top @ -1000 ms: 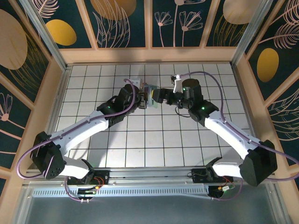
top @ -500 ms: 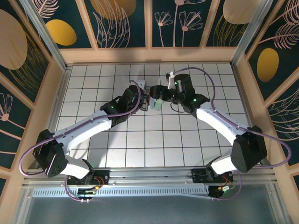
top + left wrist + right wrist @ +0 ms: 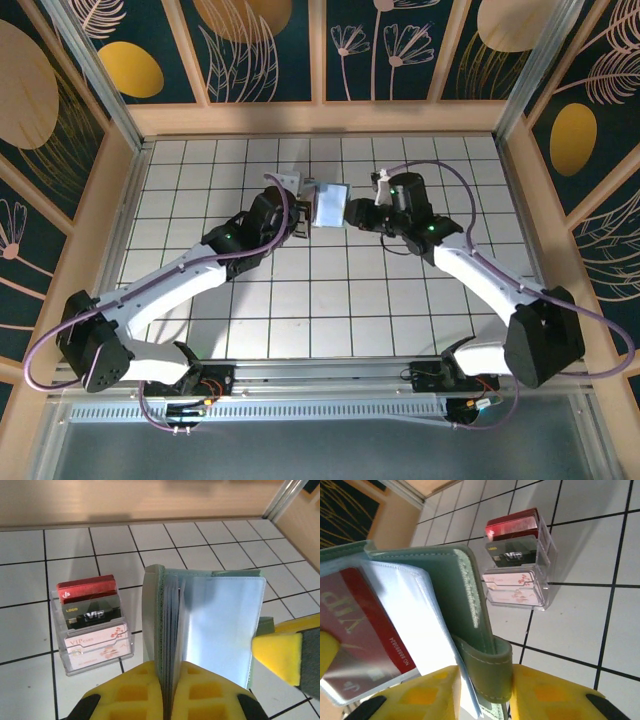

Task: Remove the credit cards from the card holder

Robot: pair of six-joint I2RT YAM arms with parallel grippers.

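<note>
Just beside the card stand, the holder is held open, clamped by the left gripper; the right gripper seems to pinch its flap. Opposite pulls could tear a sleeve or slip one grip.

My left pads hide the lower edge of the card holder; the red card in its sleeve runs off frame.
</note>
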